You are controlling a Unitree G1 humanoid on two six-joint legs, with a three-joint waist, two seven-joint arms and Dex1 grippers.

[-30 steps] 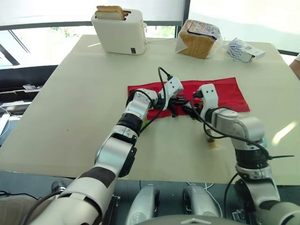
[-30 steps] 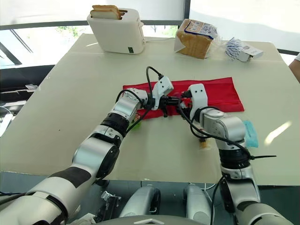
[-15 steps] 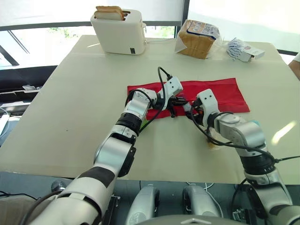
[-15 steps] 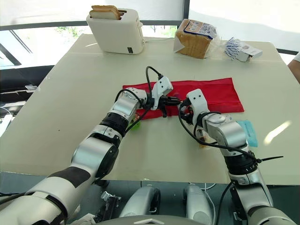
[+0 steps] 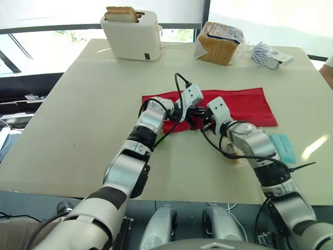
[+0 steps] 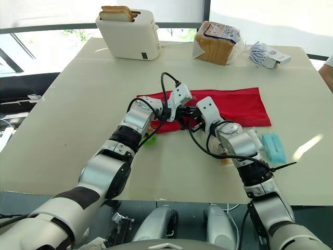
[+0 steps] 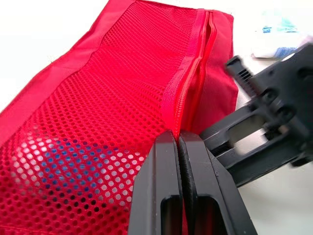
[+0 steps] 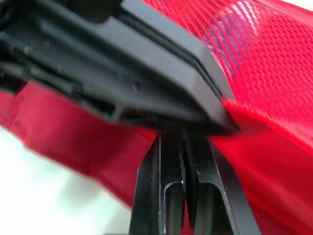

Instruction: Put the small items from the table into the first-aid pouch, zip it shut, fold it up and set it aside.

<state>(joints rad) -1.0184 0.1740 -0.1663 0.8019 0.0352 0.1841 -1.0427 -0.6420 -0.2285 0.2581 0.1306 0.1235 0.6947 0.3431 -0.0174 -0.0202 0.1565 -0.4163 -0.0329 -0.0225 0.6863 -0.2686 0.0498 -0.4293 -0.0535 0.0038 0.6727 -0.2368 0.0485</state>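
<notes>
The red first-aid pouch (image 5: 244,104) lies flat mid-table, mesh side up, its zipper (image 7: 193,78) partly open. Something blue (image 7: 54,156) shows through the mesh. My left gripper (image 5: 195,112) is shut on the pouch's edge at the zipper's near end (image 7: 178,139). My right gripper (image 5: 204,121) is shut right beside and under it (image 8: 185,142), tips against the red fabric; whether they pinch anything is hidden. A teal packet (image 5: 282,147), a small tan item (image 5: 238,160) under my right forearm and a green item (image 6: 149,139) by my left forearm lie on the table.
A white toaster (image 5: 132,35) with bread in it stands at the back left. A bagged loaf (image 5: 218,42) and a white packet (image 5: 270,54) sit at the back right. A person's arm (image 5: 328,67) shows at the right edge.
My right gripper has slid left along the pouch's front edge to the left gripper and closed. Its forearm swung aside, uncovering the teal packet. The left gripper held still.
</notes>
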